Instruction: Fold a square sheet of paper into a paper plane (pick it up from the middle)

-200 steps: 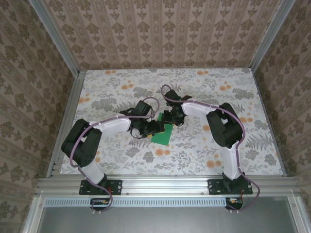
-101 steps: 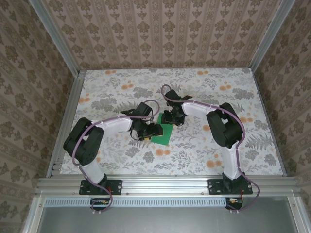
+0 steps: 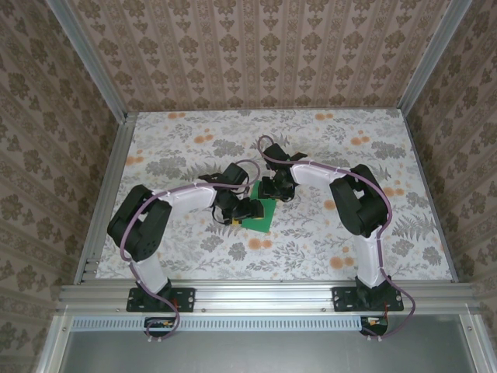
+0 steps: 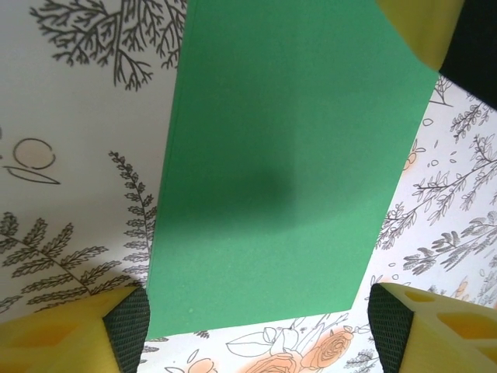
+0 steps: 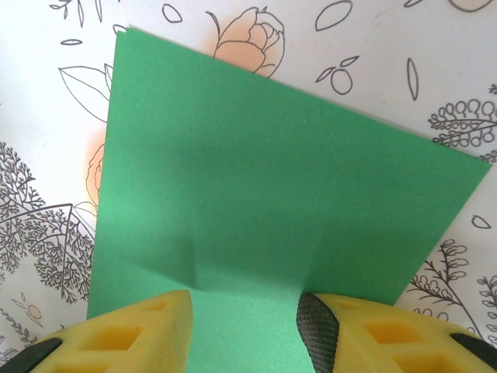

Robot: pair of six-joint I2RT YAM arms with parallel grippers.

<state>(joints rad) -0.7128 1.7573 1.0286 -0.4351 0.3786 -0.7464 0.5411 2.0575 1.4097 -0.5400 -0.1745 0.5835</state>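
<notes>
My left gripper (image 4: 256,330) released, fingers wide astride square sheet of paper (image 4: 287,171), flat mid-worktop (image 3: 326,132). My right gripper (image 5: 245,330) half-spread at sheet's edge; grip unclear.

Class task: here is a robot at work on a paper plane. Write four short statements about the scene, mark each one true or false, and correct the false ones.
1. The green paper lies flat on the floral table. True.
2. The paper is already a pointed dart. False: it is a plain four-cornered shape.
3. The left end effector has its jaws wide open, with a finger at either side of the paper's end. True.
4. The right end effector is parked far from the paper. False: it is right over one edge of the paper.
</notes>
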